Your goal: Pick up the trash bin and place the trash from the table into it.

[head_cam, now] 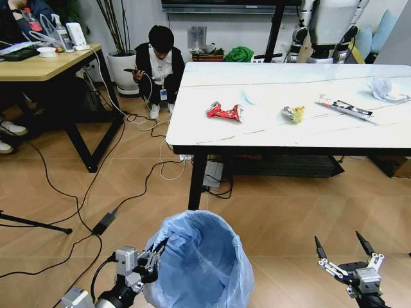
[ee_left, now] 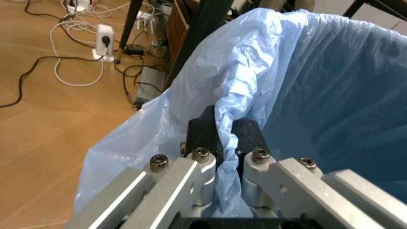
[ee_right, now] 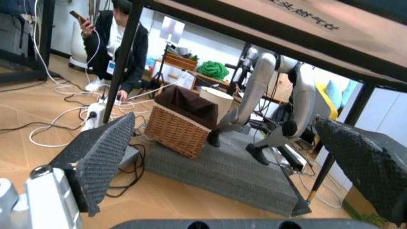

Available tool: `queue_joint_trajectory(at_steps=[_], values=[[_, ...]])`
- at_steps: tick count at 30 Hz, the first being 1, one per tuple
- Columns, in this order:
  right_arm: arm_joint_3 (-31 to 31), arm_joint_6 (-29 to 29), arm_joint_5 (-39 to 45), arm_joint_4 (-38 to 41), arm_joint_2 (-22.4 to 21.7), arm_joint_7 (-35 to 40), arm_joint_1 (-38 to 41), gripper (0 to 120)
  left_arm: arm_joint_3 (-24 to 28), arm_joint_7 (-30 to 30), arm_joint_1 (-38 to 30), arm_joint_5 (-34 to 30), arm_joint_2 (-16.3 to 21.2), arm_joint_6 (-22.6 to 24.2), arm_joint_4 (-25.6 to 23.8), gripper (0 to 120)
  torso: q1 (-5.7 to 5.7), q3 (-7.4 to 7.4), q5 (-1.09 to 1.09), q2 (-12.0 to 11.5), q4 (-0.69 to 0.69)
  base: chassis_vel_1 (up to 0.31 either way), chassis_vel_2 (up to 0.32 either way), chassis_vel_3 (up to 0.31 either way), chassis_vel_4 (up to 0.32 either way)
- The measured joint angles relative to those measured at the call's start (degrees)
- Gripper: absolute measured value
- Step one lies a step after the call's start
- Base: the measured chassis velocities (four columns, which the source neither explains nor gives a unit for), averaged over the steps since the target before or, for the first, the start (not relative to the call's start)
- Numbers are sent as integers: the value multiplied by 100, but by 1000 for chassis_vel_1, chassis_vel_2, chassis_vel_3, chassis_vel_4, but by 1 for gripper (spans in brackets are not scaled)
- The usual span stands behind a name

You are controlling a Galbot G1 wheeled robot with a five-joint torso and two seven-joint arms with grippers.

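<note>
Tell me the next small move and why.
Probably lift the bin and bring it toward the table. The left gripper is shut on the bag-lined rim, the right gripper hangs open and empty beside it, and the red can, yellow wrapper and other trash lie on the tabletop, well ahead of the bin.

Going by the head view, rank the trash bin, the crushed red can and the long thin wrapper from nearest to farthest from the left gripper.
1. Trash bin: left gripper clamps its bag rim.
2. Crushed red can: near the table's front-left part.
3. Long thin wrapper: farther right on the table.
</note>
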Motion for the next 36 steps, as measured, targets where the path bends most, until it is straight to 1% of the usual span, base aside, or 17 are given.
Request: queue_joint_trajectory(at_steps=[11,19,22,26,28,33,36], values=[[9,-17,5,34,11,8,20,100,-14,-6,6,-50,-27,8,-5,0,101,189,0,290,0,0,0,0,0],[6,-19,2,34,15,10,25,100,-16,-11,-6,-59,-48,8,19,0,126,232,-1,356,0,0,0,0,0],[5,-19,1,31,10,11,28,100,-16,-20,-9,-77,-62,8,20,0,159,277,0,435,0,0,0,0,0],[5,-20,1,31,5,11,29,100,-16,-28,-10,-89,-63,9,20,0,169,296,0,464,0,0,0,0,0],[7,-21,2,31,-4,11,27,100,-16,-60,-3,-117,-63,21,18,0,189,340,0,528,0,0,0,0,0],[9,-24,4,31,-17,11,21,100,-16,-113,33,-170,-57,53,-6,0,216,391,0,607,0,0,0,0,0],[18,-26,15,33,-37,11,16,100,-31,-190,89,-209,-41,82,-36,0,264,468,0,730,0,0,0,0,0]])
